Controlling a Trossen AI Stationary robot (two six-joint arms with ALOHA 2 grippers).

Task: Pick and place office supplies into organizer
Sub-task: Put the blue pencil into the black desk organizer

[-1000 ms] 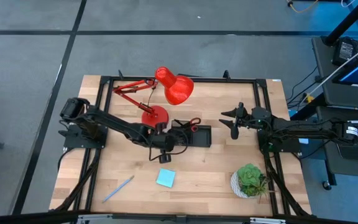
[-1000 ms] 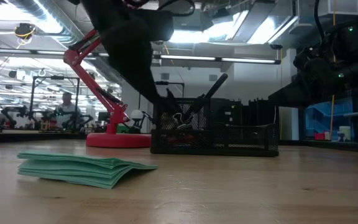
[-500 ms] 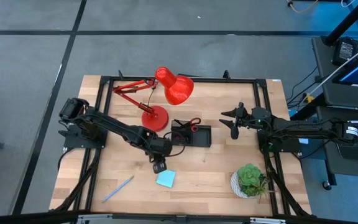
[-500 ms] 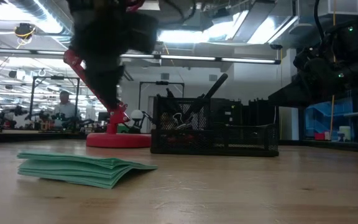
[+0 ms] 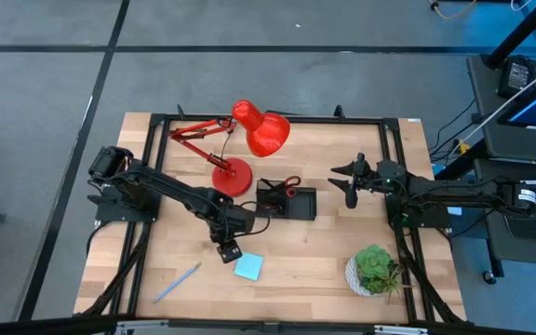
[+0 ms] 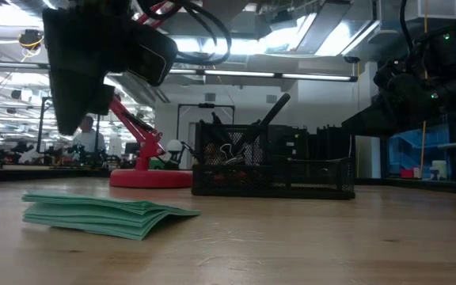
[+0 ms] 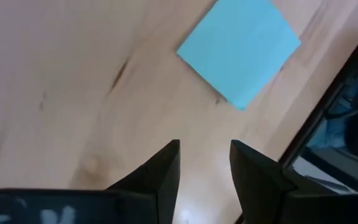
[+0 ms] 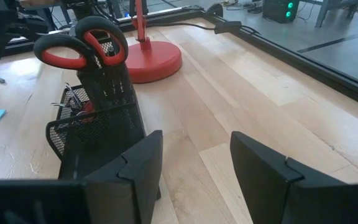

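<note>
On the wooden bench (image 5: 296,242), the black mesh organizer (image 5: 285,201) stands between the two claws, with red-handled scissors (image 8: 82,46) upright in its tall compartment. The right claw (image 5: 348,186) waits just beside the organizer's far end, its fingers parted and empty. The left claw (image 5: 230,251) hovers with its fingers apart and holding nothing, the teal sticky-note pad (image 7: 238,51) lying flat just ahead of its fingertips and a light-blue pen (image 5: 177,282) farther off behind it.

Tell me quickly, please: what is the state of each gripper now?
Left gripper: open, holding nothing, above the table near the sticky-note pad.
Right gripper: open, holding nothing, waiting beside the organizer.
</note>
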